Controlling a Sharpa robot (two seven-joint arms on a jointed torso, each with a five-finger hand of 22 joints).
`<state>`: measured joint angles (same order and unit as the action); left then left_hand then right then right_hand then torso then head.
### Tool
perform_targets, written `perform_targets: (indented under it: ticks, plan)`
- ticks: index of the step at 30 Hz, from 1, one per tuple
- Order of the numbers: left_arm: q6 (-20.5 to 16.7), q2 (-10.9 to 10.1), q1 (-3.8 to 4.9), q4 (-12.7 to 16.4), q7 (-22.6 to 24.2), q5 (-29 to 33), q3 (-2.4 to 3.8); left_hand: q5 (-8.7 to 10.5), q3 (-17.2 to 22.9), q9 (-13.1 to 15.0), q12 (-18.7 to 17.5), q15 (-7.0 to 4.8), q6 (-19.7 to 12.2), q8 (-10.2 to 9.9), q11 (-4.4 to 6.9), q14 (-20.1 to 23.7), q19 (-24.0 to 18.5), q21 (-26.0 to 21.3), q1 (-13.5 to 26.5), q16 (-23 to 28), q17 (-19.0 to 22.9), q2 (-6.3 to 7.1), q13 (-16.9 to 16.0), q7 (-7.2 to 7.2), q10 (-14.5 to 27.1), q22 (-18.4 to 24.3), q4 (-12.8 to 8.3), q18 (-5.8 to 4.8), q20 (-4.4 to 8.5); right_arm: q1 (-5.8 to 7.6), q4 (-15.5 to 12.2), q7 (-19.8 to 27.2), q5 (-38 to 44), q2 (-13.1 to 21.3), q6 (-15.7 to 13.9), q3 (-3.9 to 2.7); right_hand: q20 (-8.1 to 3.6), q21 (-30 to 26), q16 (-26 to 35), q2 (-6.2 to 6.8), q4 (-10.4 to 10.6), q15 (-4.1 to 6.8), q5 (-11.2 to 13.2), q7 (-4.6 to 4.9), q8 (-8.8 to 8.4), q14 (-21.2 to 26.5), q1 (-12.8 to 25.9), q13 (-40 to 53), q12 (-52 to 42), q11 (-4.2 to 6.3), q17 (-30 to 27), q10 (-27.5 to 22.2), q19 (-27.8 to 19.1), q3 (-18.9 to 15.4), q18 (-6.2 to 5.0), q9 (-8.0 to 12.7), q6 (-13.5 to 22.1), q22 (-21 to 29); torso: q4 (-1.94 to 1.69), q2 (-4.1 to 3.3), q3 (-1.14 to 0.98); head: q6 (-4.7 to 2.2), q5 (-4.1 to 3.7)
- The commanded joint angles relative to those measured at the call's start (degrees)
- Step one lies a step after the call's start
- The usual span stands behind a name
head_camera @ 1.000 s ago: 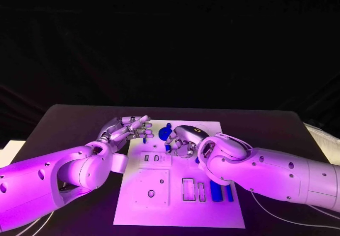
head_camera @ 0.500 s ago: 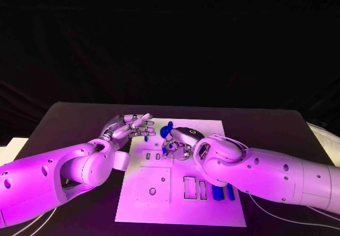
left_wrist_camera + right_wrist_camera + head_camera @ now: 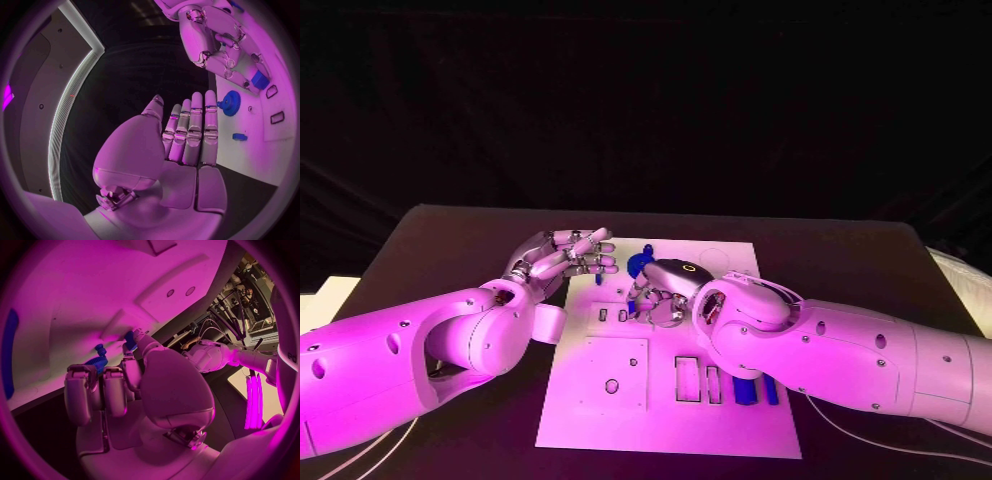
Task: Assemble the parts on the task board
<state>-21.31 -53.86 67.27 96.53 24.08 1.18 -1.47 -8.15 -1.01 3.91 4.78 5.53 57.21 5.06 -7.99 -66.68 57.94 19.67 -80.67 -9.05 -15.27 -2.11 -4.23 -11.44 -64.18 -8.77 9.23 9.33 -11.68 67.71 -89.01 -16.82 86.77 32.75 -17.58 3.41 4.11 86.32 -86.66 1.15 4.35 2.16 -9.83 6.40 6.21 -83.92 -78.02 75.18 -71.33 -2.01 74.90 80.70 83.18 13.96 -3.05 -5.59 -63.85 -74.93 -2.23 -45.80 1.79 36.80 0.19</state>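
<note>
From the head view, the task board lies in the middle of the black worktop, its long side running from the near edge toward the far one. The right hand is bent down over the board's far half, fingers curled in around a small blue part which it seems to be pinching above a row of little slots. A blue gear sits beside it toward the far edge, and two long blue bars lie near the board's right edge. The left hand hovers at the board's far left corner, holding nothing, fingers apart.

In the left wrist view, the left hand shows a flat palm and straight fingers, clear of the board. Beyond it sit the gear and a tiny blue peg, with the right hand closed on a blue piece.

In the right wrist view, the right hand has its fingertips clamped on the blue part, well above the board's surface.

These look like light, rigid plastic pieces, smooth and likely to slip. I'd judge a fingertip pinch across the short sides best, leaving the end free for the slot.
</note>
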Motion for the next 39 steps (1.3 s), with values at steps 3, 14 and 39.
perform_targets:
  ticks: [3, 14, 39]
  plan:
    - [0.98, 0.08, 0.03, 0.06, 0.69, 0.14, 0.04, 0.26, 0.03, -0.07, -0.3, -0.07, 0.18, -0.24, -0.33, -0.39, 0.39, -0.01, -0.3, 0.26, -0.07, -0.19, -0.02, -0.09, -0.13, 0.03, -0.38, 1.1, 0.06, -0.59, 0.01, -0.84, 0.8, 0.17, 4.51, 0.38, -0.13, -0.13, 0.34, 0.21, 0.16, 0.39, 0.23, -0.49, 0.08, -4.63, 0.58, 0.35, 0.38, 0.79, 8.13, 0.29, -0.07, -0.12, 0.86, 0.01, -0.94, -5.72, 0.08, 0.01, -0.03, 0.07, 0.09]
    - [0.98, 0.1, 0.03, 0.05, 0.63, 0.14, 0.04, 0.26, 0.03, -0.07, -0.3, -0.07, 0.18, -0.24, -0.33, -0.39, 0.39, -0.01, -0.3, 0.26, -0.07, -0.19, -0.02, -0.09, -0.13, 0.03, -0.38, 1.1, 0.06, -0.72, -0.23, -1.24, 1.33, 0.39, 5.34, 0.39, -0.09, -0.33, 0.6, 0.89, 0.19, 0.33, 0.13, -0.37, -0.14, -4.53, 1.29, 0.02, 0.91, 0.71, 7.68, 0.01, -0.38, -0.42, 0.76, 0.06, -0.66, -5.3, -0.04, 0.01, -0.02, 0.09, -0.13]
    - [1.14, 0.1, 0.03, 0.09, 0.31, 0.14, 0.04, 0.28, 0.06, -0.07, -0.46, -0.07, 0.2, -0.37, -0.35, -0.4, 0.41, -0.02, -0.45, 0.41, -0.24, -0.27, -0.01, -0.11, -0.16, 0.04, -0.54, 1.09, 0.07, -0.75, -0.19, -1.17, 1.92, 0.29, 2.5, 0.39, 1.21, -0.85, 0.96, 5.22, 1.01, -1.13, -0.94, 1.55, -2.47, -4.43, 4.76, -3.35, 5.64, -1.02, 7.27, -3.0, -0.97, -4.02, 0.57, 1.24, 4.87, -4.49, -0.03, 0.02, 0.01, 0.11, -0.35]
